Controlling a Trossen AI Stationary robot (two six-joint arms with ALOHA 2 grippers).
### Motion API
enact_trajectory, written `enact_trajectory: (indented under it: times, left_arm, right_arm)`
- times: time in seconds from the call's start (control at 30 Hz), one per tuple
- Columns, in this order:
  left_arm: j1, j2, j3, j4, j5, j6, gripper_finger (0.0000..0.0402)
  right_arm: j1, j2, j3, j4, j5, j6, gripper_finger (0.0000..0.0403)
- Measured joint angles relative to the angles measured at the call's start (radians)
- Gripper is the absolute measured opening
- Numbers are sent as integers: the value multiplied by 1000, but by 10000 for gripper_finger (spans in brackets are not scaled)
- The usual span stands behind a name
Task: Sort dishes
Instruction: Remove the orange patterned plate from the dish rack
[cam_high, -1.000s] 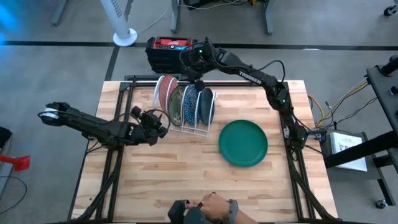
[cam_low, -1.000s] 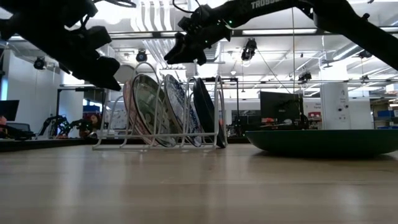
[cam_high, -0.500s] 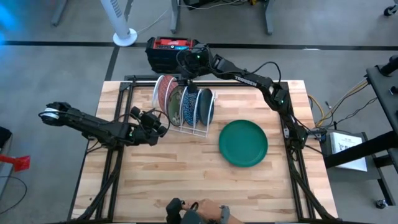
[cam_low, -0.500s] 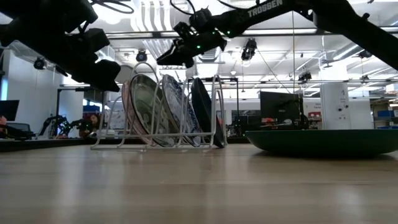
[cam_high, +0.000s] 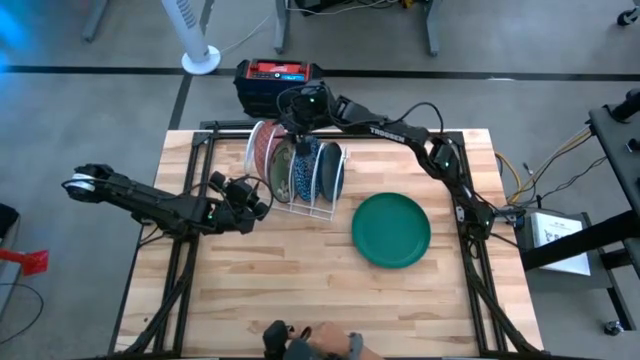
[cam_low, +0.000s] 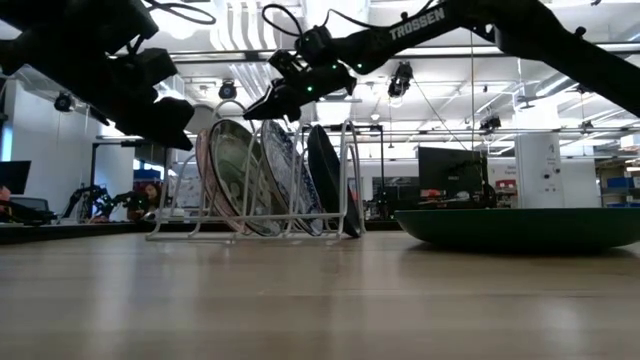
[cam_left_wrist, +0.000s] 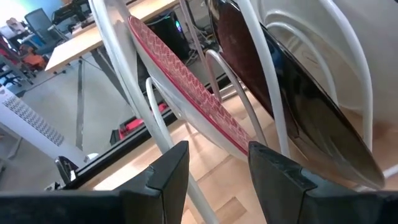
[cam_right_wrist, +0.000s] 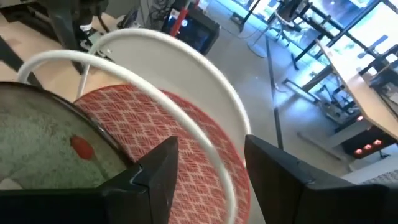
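- Wooden table (cam_high: 280, 290) carries a white wire rack (cam_high: 300, 205) near its far edge and one loose plate to the right.
- Left gripper (cam_high: 258, 203): hovers just left of the rack, fingers spread apart, grasping nothing.
- Rack contents, left to right, all standing on edge in separate slots: white plate, red patterned plate (cam_high: 262, 147), green patterned plate (cam_high: 284, 165), speckled blue plate (cam_high: 306, 170), dark blue plate (cam_high: 331, 168).
- Right gripper (cam_high: 297, 120): above the rack's top, over the red and green patterned plates, fingers parted, holding nothing.
- Green plate (cam_high: 391, 230): lies flat on the table, right of the rack, apart from it.
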Motion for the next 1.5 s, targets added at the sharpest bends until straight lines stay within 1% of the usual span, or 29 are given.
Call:
enact_trajectory:
  times: [0.13, 0.23, 0.43, 0.57, 0.6, 0.7, 0.83, 0.9, 1.03, 1.17, 1.37, 1.5]
  left_arm:
    - [-1, 0, 0, 3, -42, -3, 155]
    - [-1, 0, 0, 4, -66, 4, 155]
    - [-7, 13, -32, 1, -97, 95, 155]
    - [-14, 16, -57, -1, -164, 111, 155]
    - [-14, 15, -59, -2, -179, 110, 155]
    - [-14, 11, -60, 0, -179, 109, 155]
    - [-13, 11, -48, 13, -148, 83, 155]
    - [-13, 10, -45, 17, -116, 77, 155]
    - [-10, 10, -49, 35, -75, 59, 155]
    - [-9, 10, -65, 41, -75, 4, 155]
    - [19, 10, -76, 47, -72, -47, 155]
    - [46, 11, -77, 69, -7, -33, 155]
  right_arm:
    - [6, 27, 1, 9, 0, -40, 151]
    - [7, 34, 3, 2, 2, -96, 120]
    - [7, 33, 4, 0, 2, -148, 49]
    - [8, 33, 4, -5, -7, -173, 18]
    - [10, 33, 4, -7, -8, -175, 14]
    - [10, 33, 4, -12, -13, -181, 14]
    - [10, 33, 2, -10, -13, -181, 27]
    - [10, 35, 1, -10, -7, -182, 29]
    - [8, 38, -1, -13, -5, -185, 19]
    - [8, 38, -1, -12, -10, -189, 5]
    - [8, 38, -1, -15, -26, -232, 4]
    - [9, 37, -1, -23, -48, -264, 3]
